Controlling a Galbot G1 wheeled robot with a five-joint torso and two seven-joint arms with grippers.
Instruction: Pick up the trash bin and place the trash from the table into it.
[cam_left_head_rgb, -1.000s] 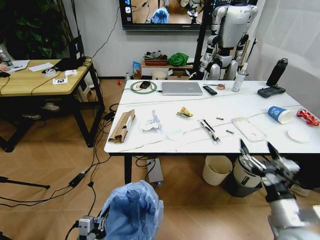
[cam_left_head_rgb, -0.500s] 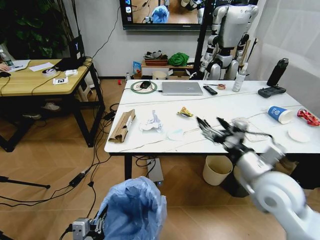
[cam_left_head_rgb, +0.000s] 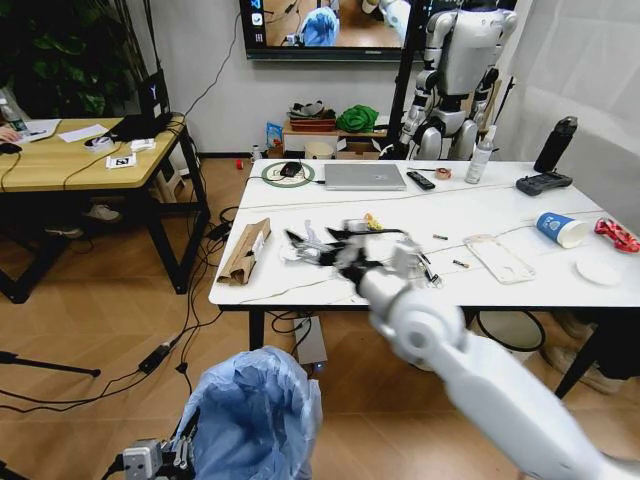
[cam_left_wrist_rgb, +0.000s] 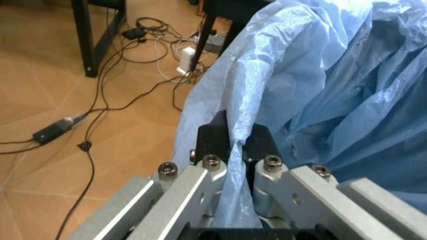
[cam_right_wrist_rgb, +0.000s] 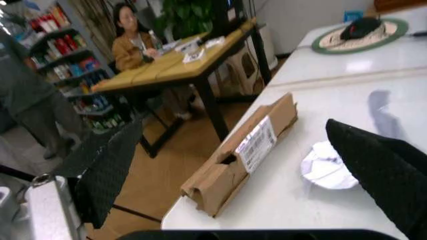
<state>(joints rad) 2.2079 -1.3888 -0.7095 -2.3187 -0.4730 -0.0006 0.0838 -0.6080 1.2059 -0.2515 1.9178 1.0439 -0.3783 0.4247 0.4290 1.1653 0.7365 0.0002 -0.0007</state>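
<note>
The trash bin (cam_left_head_rgb: 255, 420), lined with a crinkled light-blue bag, hangs low in front of the table (cam_left_head_rgb: 520, 205). My left gripper (cam_left_head_rgb: 183, 452) holds it, with the fingers shut on the bag's rim (cam_left_wrist_rgb: 237, 145). My right gripper (cam_left_head_rgb: 318, 243) reaches across the marble top and hovers open over the crumpled white paper (cam_left_head_rgb: 300, 257). In the right wrist view the open gripper (cam_right_wrist_rgb: 247, 175) frames the brown cardboard piece (cam_right_wrist_rgb: 240, 150) and the paper (cam_right_wrist_rgb: 325, 167). Further right on the table lie a yellow wrapper (cam_left_head_rgb: 372, 219), a clear tray (cam_left_head_rgb: 498, 258), a blue cup (cam_left_head_rgb: 558, 229), a red wrapper (cam_left_head_rgb: 617, 235) and a white disc (cam_left_head_rgb: 597, 270).
A laptop (cam_left_head_rgb: 363, 176), black remote (cam_left_head_rgb: 420, 180), controller (cam_left_head_rgb: 543, 183) and dark bottle (cam_left_head_rgb: 555, 144) sit along the table's far side. A cream bucket (cam_left_head_rgb: 510, 330) stands under the table. A wooden desk (cam_left_head_rgb: 70, 155) is to the left, with cables (cam_left_head_rgb: 170, 350) on the floor.
My right arm has swung from the table's front right across to the left and now hovers over the crumpled paper. The left gripper still holds the bin, slightly higher.
</note>
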